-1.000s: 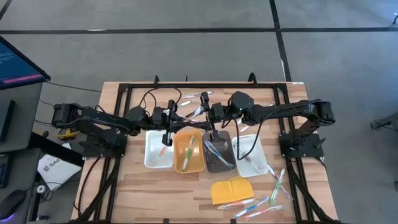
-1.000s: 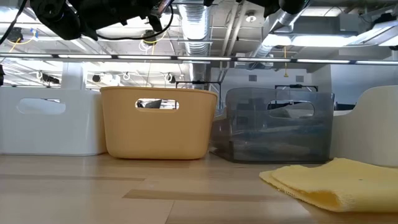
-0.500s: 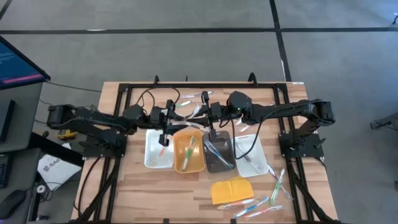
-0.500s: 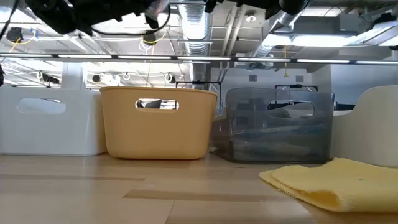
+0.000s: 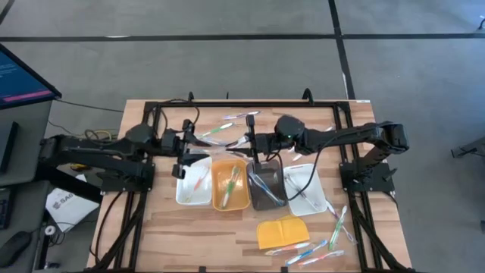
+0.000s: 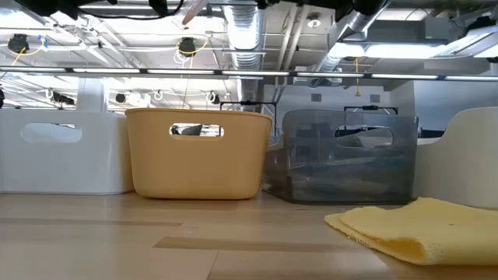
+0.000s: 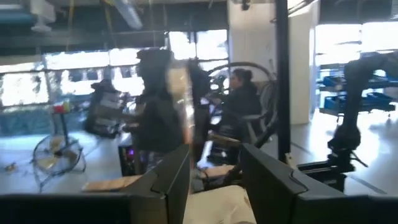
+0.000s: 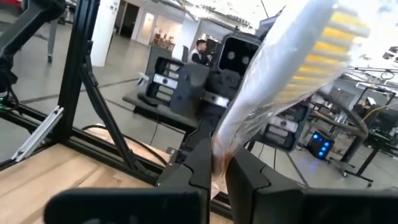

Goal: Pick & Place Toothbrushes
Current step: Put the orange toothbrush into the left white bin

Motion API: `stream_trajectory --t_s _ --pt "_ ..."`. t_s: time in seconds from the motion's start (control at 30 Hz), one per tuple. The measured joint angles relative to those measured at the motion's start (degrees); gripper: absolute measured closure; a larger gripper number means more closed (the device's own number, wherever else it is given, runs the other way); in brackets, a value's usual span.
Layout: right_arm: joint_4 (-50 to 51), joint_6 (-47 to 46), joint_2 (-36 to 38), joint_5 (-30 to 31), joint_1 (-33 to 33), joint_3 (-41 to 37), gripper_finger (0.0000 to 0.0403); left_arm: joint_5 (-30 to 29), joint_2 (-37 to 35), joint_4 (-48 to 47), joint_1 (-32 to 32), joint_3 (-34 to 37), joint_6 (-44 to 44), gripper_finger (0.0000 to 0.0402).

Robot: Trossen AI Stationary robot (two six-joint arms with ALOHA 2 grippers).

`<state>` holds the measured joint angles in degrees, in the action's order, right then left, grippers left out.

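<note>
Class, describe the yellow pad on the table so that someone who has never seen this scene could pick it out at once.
Start at the row of four trays across the middle of the wooden table. Just in front of the grey tray, towards the near edge, lies the yellow pad. It is the only soft, folded, flat thing there; the loose toothbrushes beside it are thin sticks.

White tray (image 5: 184, 193) at nine o'clock of the orange tray (image 5: 217, 196); smoky grey tray (image 5: 273, 199) and another white tray (image 5: 316, 202) at three o'clock. The pad (image 5: 282, 230) is plain yellow. The gripped toothbrush (image 8: 292, 68) shows yellow bristles on clear wrapped plastic. The table (image 5: 227, 250) is pale striped wood.
</note>
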<state>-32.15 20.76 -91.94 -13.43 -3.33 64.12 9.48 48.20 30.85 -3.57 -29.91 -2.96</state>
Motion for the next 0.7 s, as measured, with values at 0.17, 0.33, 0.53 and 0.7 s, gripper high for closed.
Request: stream_trajectory --t_s 0.17,0.33,0.53,0.7 --pt "1.1 5.0 0.0 0.1 1.5 0.0 0.0386 -4.8 -0.8 -2.3 0.0 0.0 0.2 0.0267" --pt "2.4 10.4 0.0 0.2 3.4 0.0 0.0386 -9.2 -3.2 -4.3 0.0 0.0 0.2 0.0270" --pt "3.5 16.8 0.0 0.2 5.3 0.0 0.0386 -13.4 -8.4 -9.7 0.0 0.0 0.2 0.0271" --pt "5.6 18.6 -1.4 4.5 6.7 1.8 0.0386 -13.5 -10.8 -11.7 0.0 0.0 0.4 0.0271"
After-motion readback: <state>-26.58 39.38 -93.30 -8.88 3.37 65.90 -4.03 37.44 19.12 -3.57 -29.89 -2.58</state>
